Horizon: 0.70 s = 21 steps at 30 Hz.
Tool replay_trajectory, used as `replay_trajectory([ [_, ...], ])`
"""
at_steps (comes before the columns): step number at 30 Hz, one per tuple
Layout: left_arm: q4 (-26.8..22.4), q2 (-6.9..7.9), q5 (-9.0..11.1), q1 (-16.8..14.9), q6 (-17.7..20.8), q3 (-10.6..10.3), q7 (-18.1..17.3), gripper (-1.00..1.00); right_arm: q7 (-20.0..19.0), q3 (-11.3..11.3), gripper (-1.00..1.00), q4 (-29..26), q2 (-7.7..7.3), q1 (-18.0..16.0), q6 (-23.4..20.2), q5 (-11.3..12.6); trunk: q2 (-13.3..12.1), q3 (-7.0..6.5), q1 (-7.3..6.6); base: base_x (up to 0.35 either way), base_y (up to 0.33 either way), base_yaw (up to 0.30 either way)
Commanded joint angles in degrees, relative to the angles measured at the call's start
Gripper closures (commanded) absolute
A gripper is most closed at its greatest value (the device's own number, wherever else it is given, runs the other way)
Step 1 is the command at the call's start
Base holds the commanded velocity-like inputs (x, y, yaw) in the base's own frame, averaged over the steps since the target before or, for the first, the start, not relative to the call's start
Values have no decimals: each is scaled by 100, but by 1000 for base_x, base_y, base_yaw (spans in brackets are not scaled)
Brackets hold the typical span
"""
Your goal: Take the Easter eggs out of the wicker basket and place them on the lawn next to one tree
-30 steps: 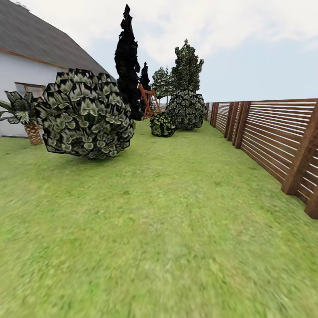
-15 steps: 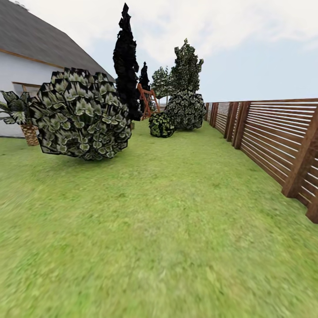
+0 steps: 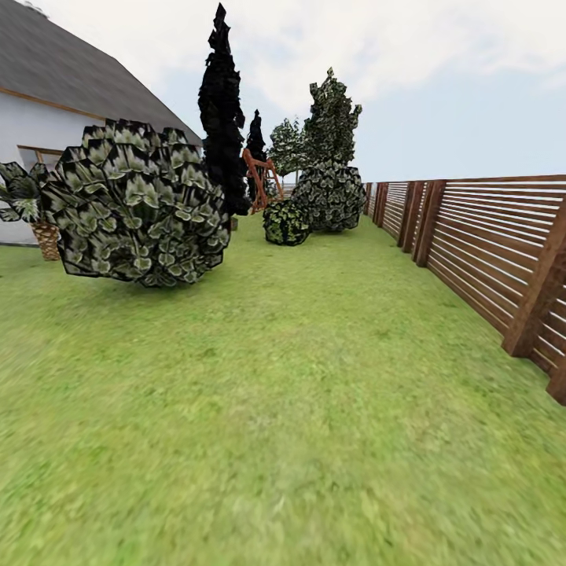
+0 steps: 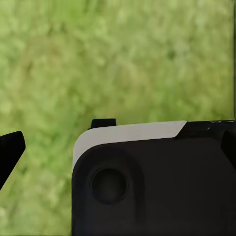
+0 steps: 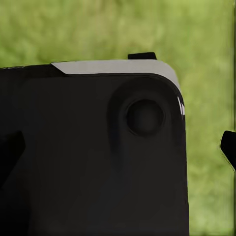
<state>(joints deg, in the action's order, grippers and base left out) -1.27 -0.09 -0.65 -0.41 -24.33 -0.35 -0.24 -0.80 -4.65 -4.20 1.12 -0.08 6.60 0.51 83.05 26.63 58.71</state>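
1. In the head view, the robot is looking out over the lawn (image 3: 299, 409) of the garden. A big round bush (image 3: 137, 204) is sitting on the grass at the left, with a white house (image 3: 47, 118) behind it. A tall black tree (image 3: 222, 118) is standing past the bush, and smaller bushes (image 3: 314, 200) are growing farther back. A brown slat fence (image 3: 487, 244) is running along the right side. The wicker basket and the eggs are somewhere else — the robot seems to be on its way and looking for them.

2. In the left wrist view, a big dark part of the robot's body (image 4: 157, 182) is sitting in front, with blurry green grass behind it. One dark tip of the left claw (image 4: 10, 150) is peeking in at the edge. I cannot tell if this claw is apart or together.

3. In the right wrist view, a dark body part (image 5: 93, 147) is hiding most of the grass. A dark tip of the right claw (image 5: 228, 147) is poking in at the side. I cannot tell its state either.

4. What could go wrong — the robot could be rolling the wrong way and missing the basket. It could also be bumping the big bush or the fence if it is steering too close. And picking the black tree would be fine.
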Motion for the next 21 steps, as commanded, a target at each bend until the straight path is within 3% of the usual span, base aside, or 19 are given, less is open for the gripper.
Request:
replay_trajectory([
  [1, 4, 0, -6, -3, -19, -1, -2, -100, -8, -44, -100, -1, 4, -1, 17, 5, 3, 5, 2, 185, -142, 0],
  [21, 4, 0, -6, -3, -19, -1, -2, -100, -8, -36, -100, -2, 11, -1, 17, 4, 3, 5, 2, 195, -32, 0],
])
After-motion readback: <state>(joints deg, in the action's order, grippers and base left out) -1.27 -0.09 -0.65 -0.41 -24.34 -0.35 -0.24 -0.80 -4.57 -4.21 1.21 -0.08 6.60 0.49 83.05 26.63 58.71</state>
